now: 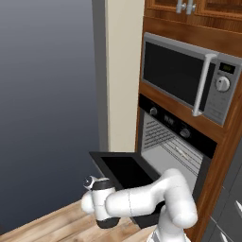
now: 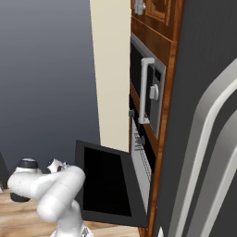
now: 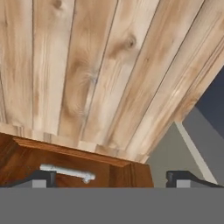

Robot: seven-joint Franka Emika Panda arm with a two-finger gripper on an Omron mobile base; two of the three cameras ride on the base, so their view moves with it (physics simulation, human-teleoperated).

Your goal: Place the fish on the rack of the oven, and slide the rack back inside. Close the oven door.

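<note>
wall [image 1: 47, 94]: grey-blue, far left in both base views; cream pillar [image 1: 124, 71] just right of it.
floor [image 3: 100, 65]: pale wood planks, seen in hand view & at bottom of base views.
arm [image 1: 142, 198]: white, bent low in front of the oven door, elbow to the right, forearm reaching left over the floor.
tool [image 3: 112, 179]: points down at the floor planks; jaws spread wide, nothing betw. them; two dark tips at bottom of hand view, well apart. In hand view a brown wood cabinet front [image 3: 65, 166] w/ a small silver bar pull [image 3: 68, 172] sits near the left tip.
oven door [image 1: 127, 175]: dropped open, flat black panel sticking out toward the near left, inner glass facing up; arm partly covers its near edge. Right base view shows it as a dark slab [image 2: 104, 185] beside the arm.
oven [image 1: 172, 142]: cavity open, light grey inside, black control strip w/ round knobs across the top, set in brown wood.
rack [image 1: 158, 132]: thin wire grid visible inside cavity at left; can't tell how far in it sits.
fish: can't make it out on rack or door.
microwave [image 1: 189, 80]: silver-framed, dark door, vertical handle, above oven.
upper cabinets [image 1: 189, 7]: brown wood, silver pulls, top right.
fridge [image 2: 208, 139]: dark, big curved grey handles, far right in right base view.
</note>
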